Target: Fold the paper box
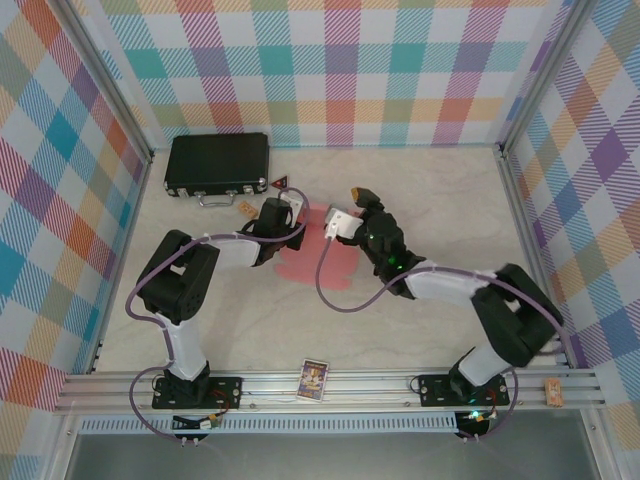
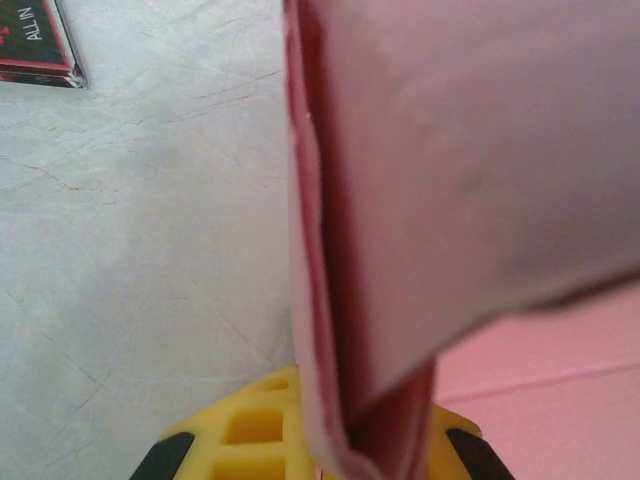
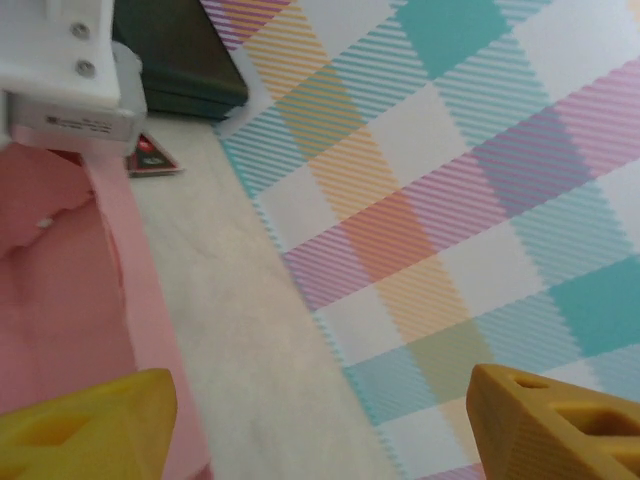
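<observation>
Paper box is thin, smooth salmon-pink card, creased into flaps.

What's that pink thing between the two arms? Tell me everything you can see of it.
It is the paper box: thin, plain salmon-pink card with no print, mostly a flat cut-out sheet lying mid-table between the two arms. One part is folded up and stands on edge, its card doubled in layers. The left gripper pinches that raised fold near its bottom edge. The rest lies flat on the pale marbled surface. It is not yet a closed box.
</observation>
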Action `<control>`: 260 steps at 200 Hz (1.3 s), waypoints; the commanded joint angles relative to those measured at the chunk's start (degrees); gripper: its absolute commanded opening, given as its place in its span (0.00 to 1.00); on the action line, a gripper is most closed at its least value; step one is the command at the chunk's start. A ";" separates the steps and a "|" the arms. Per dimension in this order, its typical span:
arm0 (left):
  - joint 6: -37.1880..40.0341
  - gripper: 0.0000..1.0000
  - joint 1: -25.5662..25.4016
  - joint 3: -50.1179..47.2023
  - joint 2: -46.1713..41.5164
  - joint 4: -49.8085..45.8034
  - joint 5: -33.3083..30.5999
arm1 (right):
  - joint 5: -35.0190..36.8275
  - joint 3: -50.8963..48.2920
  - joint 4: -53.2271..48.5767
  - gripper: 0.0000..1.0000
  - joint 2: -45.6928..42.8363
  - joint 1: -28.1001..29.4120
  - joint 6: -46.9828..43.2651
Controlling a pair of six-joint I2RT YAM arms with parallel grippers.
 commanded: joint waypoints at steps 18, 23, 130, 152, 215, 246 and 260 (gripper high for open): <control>1.96 0.04 -0.31 -0.45 -1.51 -0.58 -1.77 | -11.76 1.59 -24.68 0.78 -10.27 -5.32 22.42; 2.06 0.04 -0.27 -0.62 -1.55 -0.48 -1.77 | -12.67 1.70 -25.76 0.78 -10.96 -6.43 24.02; 2.77 0.04 -0.31 -2.46 -2.22 1.19 -1.65 | -24.97 23.76 -55.14 0.67 8.48 -26.33 44.41; 2.76 0.04 -0.26 -2.91 -2.27 1.66 -1.84 | -28.25 27.80 -57.33 0.66 13.27 -26.30 44.55; 1.72 0.03 -0.30 -2.92 -2.52 1.29 -2.56 | -36.05 30.10 -63.03 0.62 17.88 -24.43 42.70; 1.07 0.03 -0.31 -3.17 -2.47 1.19 -2.84 | -36.96 29.45 -63.65 0.61 19.05 -22.86 43.30; 0.89 0.03 -0.30 -3.24 -2.39 1.15 -2.82 | -37.69 29.07 -63.09 0.60 19.28 -22.31 43.90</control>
